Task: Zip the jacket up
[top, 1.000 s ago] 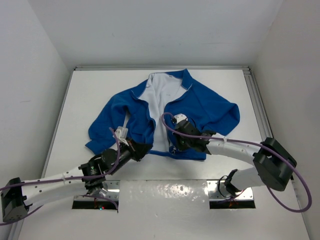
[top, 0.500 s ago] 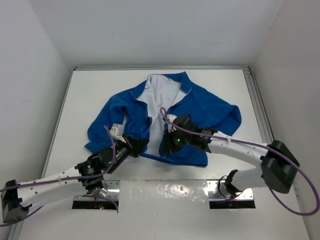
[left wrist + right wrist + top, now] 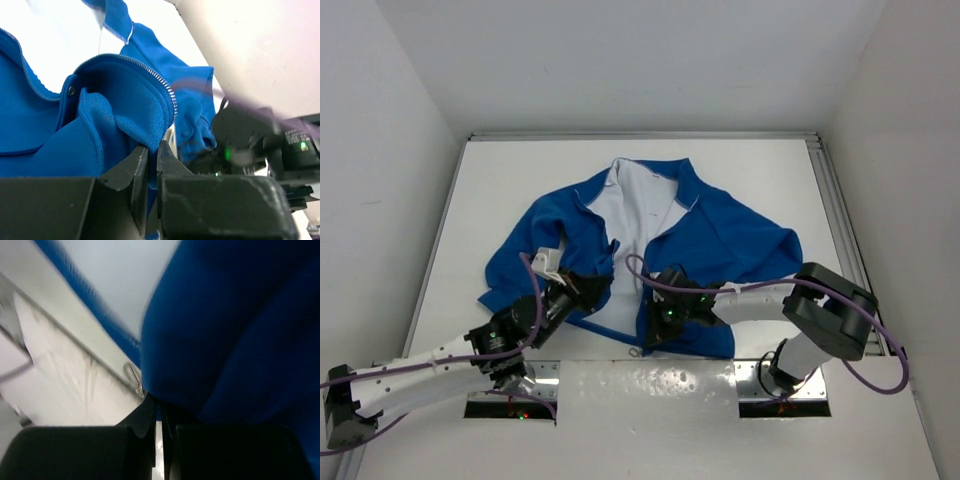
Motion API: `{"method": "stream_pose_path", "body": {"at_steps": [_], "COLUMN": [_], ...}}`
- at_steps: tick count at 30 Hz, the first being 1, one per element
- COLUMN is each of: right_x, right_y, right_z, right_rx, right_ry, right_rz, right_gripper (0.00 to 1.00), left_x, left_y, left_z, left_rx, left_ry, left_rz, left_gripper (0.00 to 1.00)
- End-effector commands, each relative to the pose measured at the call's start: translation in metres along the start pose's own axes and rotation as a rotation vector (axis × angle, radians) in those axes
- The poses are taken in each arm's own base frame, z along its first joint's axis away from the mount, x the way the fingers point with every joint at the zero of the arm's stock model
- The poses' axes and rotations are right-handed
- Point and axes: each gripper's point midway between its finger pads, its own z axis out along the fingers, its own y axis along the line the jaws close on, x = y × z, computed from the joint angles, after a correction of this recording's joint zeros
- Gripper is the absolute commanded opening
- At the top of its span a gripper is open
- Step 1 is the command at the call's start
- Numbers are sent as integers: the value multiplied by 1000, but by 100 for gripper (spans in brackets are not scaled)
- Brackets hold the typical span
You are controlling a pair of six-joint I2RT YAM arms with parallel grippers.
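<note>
One fleecy blue jacket point(image 3: 720, 235), toothed silver zipper point(image 3: 167, 90)

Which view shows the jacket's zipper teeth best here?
Left wrist: the zipper teeth run sharp along the folded edge of the jacket. Top external shows only thin pale lines along the front edges; right wrist shows blurred blue fabric, no teeth.

From above, folds of the jacket point(image 3: 720, 235) hid the fingertips of the left gripper point(image 3: 590, 290) and right gripper point(image 3: 658, 322). The left arm point(image 3: 420, 360) ran off the frame's corner. In the right wrist view, a metal loop point(image 3: 133, 379) was recognisable as the zipper pull.
</note>
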Motion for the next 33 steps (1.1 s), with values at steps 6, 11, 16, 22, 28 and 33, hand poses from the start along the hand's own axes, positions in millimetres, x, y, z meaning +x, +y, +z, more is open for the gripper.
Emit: {"method": "stream_pose_path", "body": {"at_steps": [6, 11, 16, 22, 28, 33], "right_x": [-141, -331, -431, -236, -76, -24], "right_y": [-138, -148, -103, 17, 20, -31], "right_z": [-51, -118, -187, -147, -93, -58], "right_rx": [307, 396, 244, -130, -240, -92], "right_ry": [-539, -760, -761, -460, -128, -27], "right_rz": [343, 249, 90, -112, -55, 35], "right_gripper": [0, 0, 0, 0, 0, 0], "left_x": [3, -15, -46, -37, -28, -10], "left_y": [-8, -11, -10, 12, 38, 37], "left_z": [9, 30, 49, 42, 32, 31], "left_rx": [41, -22, -52, -66, -141, -110], "left_ry": [-35, -106, -156, -140, -131, -63], "left_rz": [-73, 17, 44, 36, 41, 53], "left_gripper": [0, 0, 0, 0, 0, 0]}}
